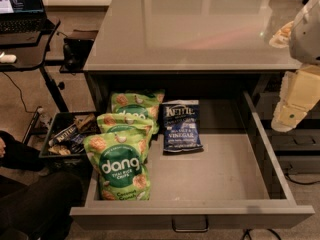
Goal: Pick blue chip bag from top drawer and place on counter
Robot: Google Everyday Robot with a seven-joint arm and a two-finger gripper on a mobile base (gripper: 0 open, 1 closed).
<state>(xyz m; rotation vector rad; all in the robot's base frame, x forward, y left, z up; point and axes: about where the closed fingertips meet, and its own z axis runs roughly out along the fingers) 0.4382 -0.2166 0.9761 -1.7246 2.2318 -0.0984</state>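
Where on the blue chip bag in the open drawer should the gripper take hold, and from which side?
Probably the right edge, coming from above. The blue chip bag lies flat, label up, on the floor of the top drawer, its left edge close to the green bags, while bare floor lies to its right. The gripper hangs beyond the drawer's right wall, nearest that side.

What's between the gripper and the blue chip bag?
Camera view: just bare floor and the right wall of the top drawer; the gripper hangs outside, right of the blue chip bag.
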